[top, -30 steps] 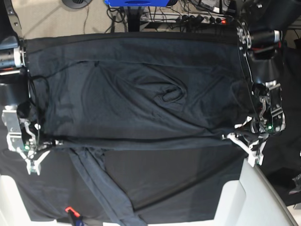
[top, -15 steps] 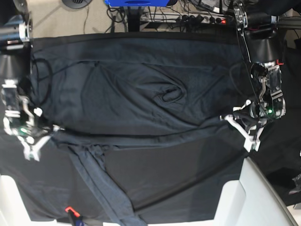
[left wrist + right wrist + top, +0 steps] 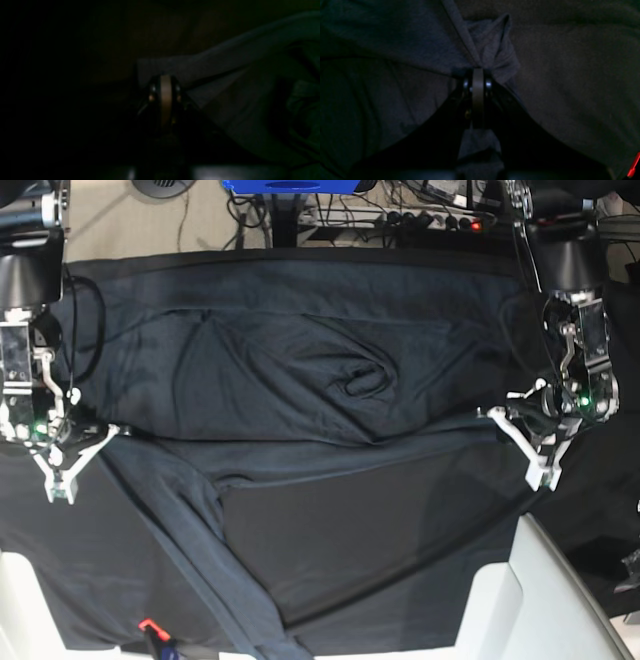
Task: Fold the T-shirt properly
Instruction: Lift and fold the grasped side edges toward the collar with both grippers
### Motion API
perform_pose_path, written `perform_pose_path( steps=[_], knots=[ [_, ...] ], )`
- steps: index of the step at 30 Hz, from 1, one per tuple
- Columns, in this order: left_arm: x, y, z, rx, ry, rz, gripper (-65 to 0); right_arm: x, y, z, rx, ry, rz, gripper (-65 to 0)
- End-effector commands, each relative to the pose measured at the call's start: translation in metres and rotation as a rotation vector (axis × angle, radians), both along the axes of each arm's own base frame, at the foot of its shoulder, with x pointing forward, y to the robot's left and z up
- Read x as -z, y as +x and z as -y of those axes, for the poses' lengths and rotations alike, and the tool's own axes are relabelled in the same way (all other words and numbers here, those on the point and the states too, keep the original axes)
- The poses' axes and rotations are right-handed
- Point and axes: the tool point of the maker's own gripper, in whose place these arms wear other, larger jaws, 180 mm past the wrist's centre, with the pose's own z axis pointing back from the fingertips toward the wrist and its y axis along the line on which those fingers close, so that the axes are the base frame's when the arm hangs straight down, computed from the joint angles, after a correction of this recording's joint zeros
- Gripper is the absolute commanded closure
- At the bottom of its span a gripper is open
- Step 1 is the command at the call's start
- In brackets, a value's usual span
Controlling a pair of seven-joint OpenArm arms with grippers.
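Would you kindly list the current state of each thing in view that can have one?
T-shirt: spread across the table, lower edge lifted at both ends, one sleeve trailing toward the near edge.
Left gripper: shut on the T-shirt's edge.
Right gripper: shut on a bunched fold of the T-shirt.
Table cloth: lying flat, partly covered.

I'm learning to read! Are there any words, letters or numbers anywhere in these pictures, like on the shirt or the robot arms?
None can be read.
T-shirt: plain dark cloth, no print or label showing.
Left gripper and right gripper: no writing visible.
Blue thing at the top edge: no text visible.
Both wrist views are too dark to show any writing.
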Motion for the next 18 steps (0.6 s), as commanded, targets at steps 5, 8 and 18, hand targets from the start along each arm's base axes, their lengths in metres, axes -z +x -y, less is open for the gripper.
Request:
perform_pose_path(
  steps=[5,8,18],
  knots=[
    [-0.009,-0.002,-0.006,0.007,0.023,0.031,0.0,-0.017,-0.002,0.019,0.054,-0.007,0.041,0.0],
    [-0.010,-0.008,-0.006,0.011,0.030,0.033,0.0,-0.017,-0.009,0.020,0.053,-0.010,0.040,0.0],
    [-0.015,-0.020,-0.003,0.032,0.053,0.043,0.0,0.001,-0.033,0.010,0.052,0.009,-0.022,0.0]
  ],
)
